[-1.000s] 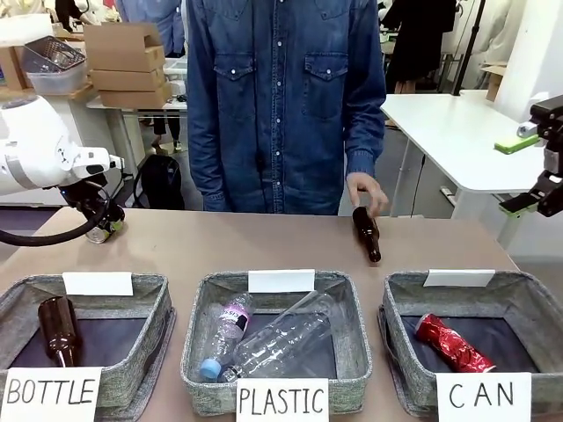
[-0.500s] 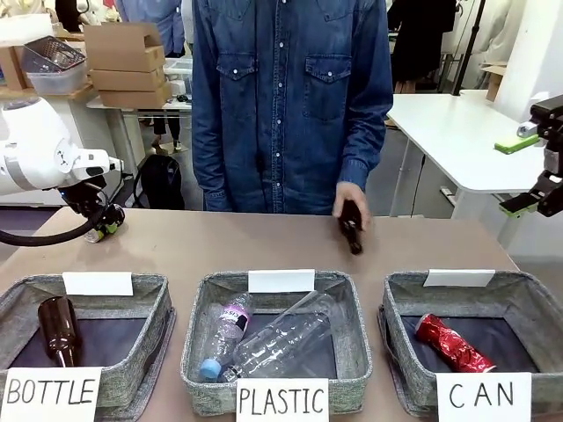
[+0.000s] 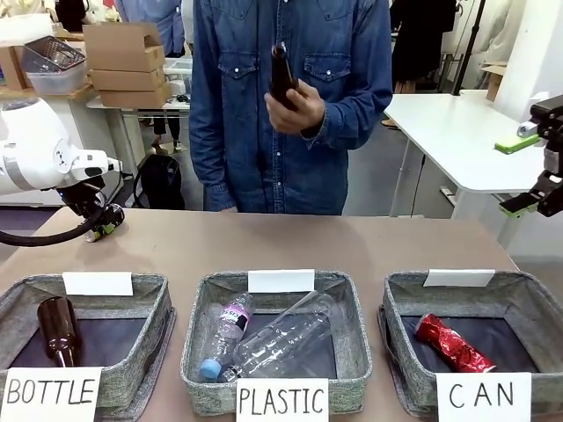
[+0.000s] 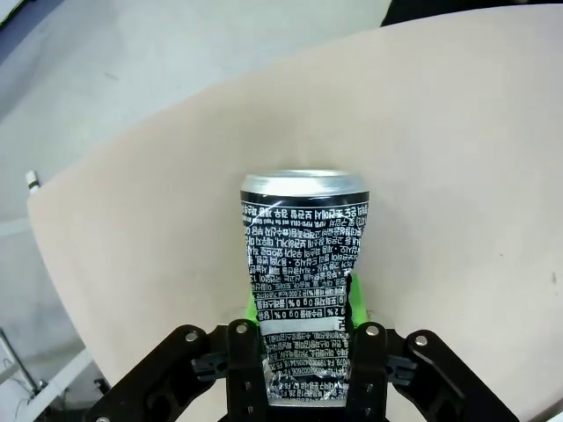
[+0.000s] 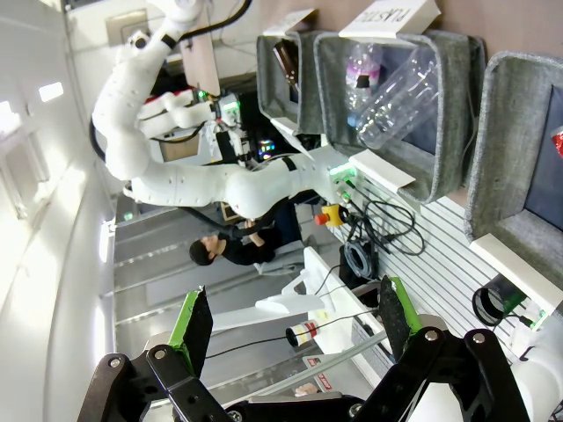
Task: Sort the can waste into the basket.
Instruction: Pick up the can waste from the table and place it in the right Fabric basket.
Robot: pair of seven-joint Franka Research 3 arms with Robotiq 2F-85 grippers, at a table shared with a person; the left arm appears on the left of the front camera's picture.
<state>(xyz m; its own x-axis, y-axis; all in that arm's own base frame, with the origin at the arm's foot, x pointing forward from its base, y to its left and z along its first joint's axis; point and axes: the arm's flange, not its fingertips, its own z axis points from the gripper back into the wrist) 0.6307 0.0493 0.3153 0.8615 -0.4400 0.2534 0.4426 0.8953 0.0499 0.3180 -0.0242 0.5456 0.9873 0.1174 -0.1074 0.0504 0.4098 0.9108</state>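
Can (image 4: 303,237) gripped by left claw (image 4: 305,303)

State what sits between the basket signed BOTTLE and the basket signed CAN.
The PLASTIC basket, holding clear plastic bottles, sits between the BOTTLE basket and the CAN basket, as the front view shows.

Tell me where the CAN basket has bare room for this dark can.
Bare lining lies between the red can and the right wall of the CAN basket. The tabletop beyond the baskets is bare right of the left pincer. Crowded: the PLASTIC basket, with two clear bottles.
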